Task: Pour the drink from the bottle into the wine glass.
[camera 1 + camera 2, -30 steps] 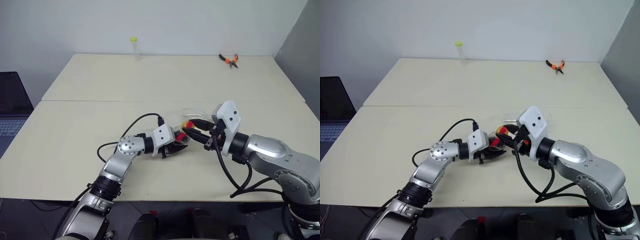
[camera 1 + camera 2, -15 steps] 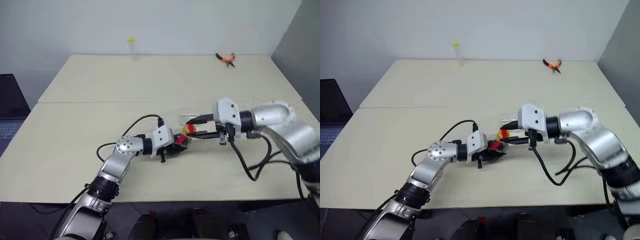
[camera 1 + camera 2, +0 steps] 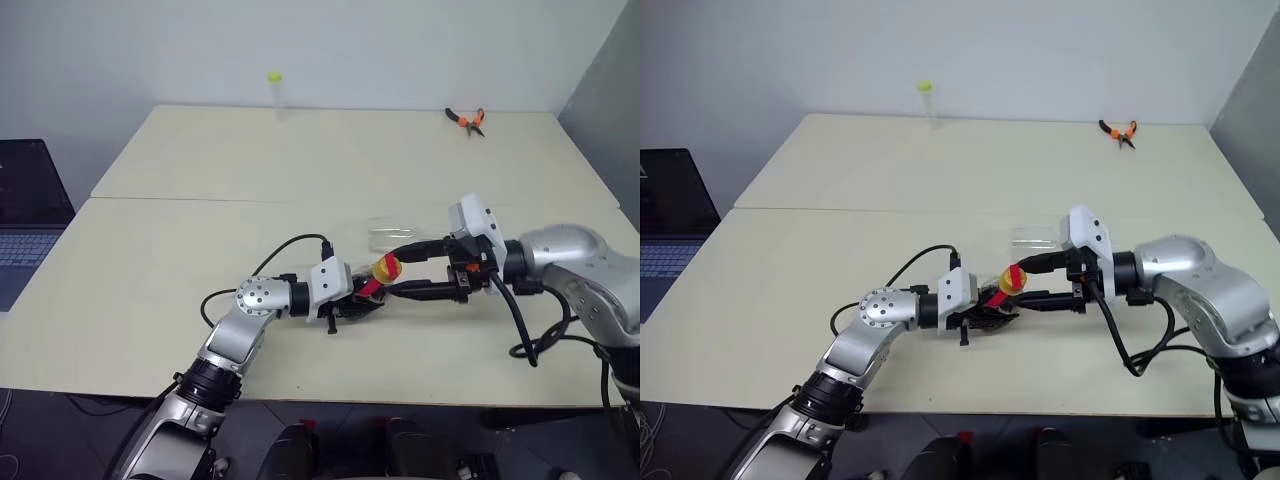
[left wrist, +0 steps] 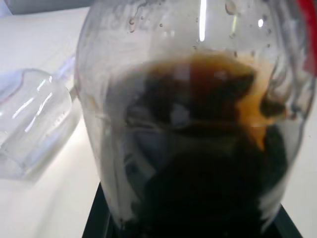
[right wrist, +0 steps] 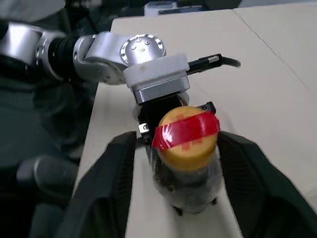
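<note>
Right wrist view: bottle clamped in left end effector near counter's front edge, yellow top between spread fingers of right end effector, not gripped.

You're in a lab or workshop room, bare pale worktop, orange-handled pliers, open laptop alongside, plain white wall.
</note>
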Controlling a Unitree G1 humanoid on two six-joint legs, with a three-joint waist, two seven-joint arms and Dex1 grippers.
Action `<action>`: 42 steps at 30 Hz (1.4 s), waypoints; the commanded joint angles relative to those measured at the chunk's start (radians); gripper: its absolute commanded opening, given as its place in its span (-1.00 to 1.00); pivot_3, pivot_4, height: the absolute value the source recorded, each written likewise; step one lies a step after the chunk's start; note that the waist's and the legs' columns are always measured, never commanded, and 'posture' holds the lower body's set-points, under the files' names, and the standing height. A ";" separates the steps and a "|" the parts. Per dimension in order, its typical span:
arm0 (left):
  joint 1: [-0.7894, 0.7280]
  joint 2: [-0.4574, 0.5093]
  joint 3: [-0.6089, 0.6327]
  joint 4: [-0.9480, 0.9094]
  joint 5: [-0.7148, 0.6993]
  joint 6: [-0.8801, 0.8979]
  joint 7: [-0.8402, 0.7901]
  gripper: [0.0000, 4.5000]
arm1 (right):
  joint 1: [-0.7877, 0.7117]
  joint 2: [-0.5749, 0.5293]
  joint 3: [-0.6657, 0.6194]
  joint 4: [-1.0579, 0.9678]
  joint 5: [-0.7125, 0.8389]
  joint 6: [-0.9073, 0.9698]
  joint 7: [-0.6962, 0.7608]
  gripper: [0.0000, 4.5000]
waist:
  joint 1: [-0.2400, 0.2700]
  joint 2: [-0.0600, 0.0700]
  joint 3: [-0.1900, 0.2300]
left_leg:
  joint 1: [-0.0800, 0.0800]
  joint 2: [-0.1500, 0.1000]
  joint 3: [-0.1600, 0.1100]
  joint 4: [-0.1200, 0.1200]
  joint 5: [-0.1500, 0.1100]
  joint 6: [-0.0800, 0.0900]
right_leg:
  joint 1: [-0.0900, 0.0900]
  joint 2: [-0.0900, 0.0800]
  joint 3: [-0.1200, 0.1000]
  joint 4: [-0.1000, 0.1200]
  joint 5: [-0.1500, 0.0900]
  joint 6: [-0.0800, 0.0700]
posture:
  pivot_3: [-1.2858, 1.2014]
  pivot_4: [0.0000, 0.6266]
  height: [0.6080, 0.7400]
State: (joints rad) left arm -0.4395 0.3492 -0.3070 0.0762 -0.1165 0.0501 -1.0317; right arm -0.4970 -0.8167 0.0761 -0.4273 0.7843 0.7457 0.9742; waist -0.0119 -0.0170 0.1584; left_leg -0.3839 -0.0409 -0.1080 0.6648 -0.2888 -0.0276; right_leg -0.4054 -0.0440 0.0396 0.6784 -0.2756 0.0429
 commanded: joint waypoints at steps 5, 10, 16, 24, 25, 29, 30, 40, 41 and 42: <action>-0.046 -0.014 0.020 0.011 0.005 -0.065 0.045 -0.44 | 0.153 0.116 -0.243 -0.279 0.185 0.132 -0.445 1.00 | 0.004 0.000 0.000 | 0.000 0.000 0.000 0.000 0.000 0.000 | 0.000 0.000 0.000 0.000 0.000 0.000 | 0.03 -0.52 1.00; -0.067 -0.025 0.018 0.058 0.027 -0.097 0.080 -0.44 | 0.273 0.259 -0.219 -0.413 0.164 0.131 -0.688 1.00 | 0.004 0.000 0.000 | 0.000 0.000 0.000 0.000 0.000 0.000 | 0.000 0.002 0.000 0.001 0.000 0.000 | 0.03 -0.52 1.00; -0.097 -0.034 0.017 0.116 0.051 -0.130 0.101 -0.44 | 0.313 0.302 -0.145 -0.446 0.046 0.088 -0.770 1.00 | 0.003 0.000 0.000 | 0.001 0.000 0.000 0.000 0.000 0.000 | 0.000 0.006 0.000 0.001 0.000 0.000 | 0.03 -0.52 1.00; -0.105 -0.041 0.012 0.141 0.058 -0.152 0.107 -0.44 | 0.319 0.345 -0.082 -0.410 -0.057 0.028 -0.780 1.00 | 0.000 0.000 0.000 | 0.001 0.000 0.000 0.000 0.000 0.000 | 0.000 0.006 0.000 0.001 0.000 0.000 | 0.03 -0.52 1.00; -0.106 -0.041 0.012 0.143 0.058 -0.153 0.107 -0.44 | 0.319 0.351 -0.076 -0.405 -0.067 0.021 -0.779 1.00 | 0.000 0.000 0.000 | 0.001 0.000 0.000 0.000 0.000 0.000 | 0.000 0.006 0.000 0.001 0.000 0.000 | 0.03 -0.52 1.00; -0.106 -0.043 0.013 0.148 0.060 -0.157 0.107 -0.44 | 0.331 0.369 -0.058 -0.391 -0.095 0.003 -0.766 1.00 | -0.007 0.000 0.000 | 0.001 0.000 0.000 0.000 0.000 0.000 | 0.000 0.006 0.000 0.001 0.000 0.000 | 0.03 -0.52 1.00; -0.107 -0.043 0.013 0.149 0.061 -0.158 0.107 -0.44 | 0.334 0.372 -0.053 -0.390 -0.096 0.003 -0.761 1.00 | -0.007 0.000 0.000 | 0.001 0.000 0.000 0.000 0.000 0.000 | 0.000 0.006 0.000 0.001 0.000 0.000 | 0.03 -0.52 1.00; -0.105 -0.041 0.014 0.145 0.062 -0.160 0.107 -0.44 | 0.324 0.398 -0.053 -0.376 -0.112 0.005 -0.755 0.40 | -0.015 0.000 0.000 | 0.001 0.000 0.000 0.000 0.000 0.000 | 0.000 0.006 0.000 0.001 0.000 0.000 | 0.03 -0.52 1.00; -0.103 -0.041 0.014 0.144 0.062 -0.160 0.107 -0.44 | 0.323 0.397 -0.055 -0.374 -0.112 0.005 -0.753 0.27 | -0.015 0.000 0.000 | 0.001 0.000 0.000 0.000 0.000 0.000 | 0.000 0.006 0.000 0.001 0.000 0.000 | 0.03 -0.52 1.00; -0.102 -0.040 0.014 0.142 0.062 -0.160 0.107 -0.45 | 0.322 0.395 -0.057 -0.373 -0.111 0.005 -0.750 0.09 | -0.015 0.000 0.000 | 0.001 0.000 0.000 0.000 0.000 0.000 | 0.000 0.006 0.000 0.001 0.000 0.000 | 0.03 -0.52 1.00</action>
State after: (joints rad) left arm -0.5209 0.3119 -0.3076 0.2475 -0.0494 -0.0896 -0.9298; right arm -0.1659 -0.4220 0.0333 -0.7805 0.6791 0.7720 0.2169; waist -0.0264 -0.0169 0.1583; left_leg -0.3828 -0.0406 -0.1082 0.6644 -0.2888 -0.0275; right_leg -0.4050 -0.0378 0.0395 0.6795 -0.2758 0.0432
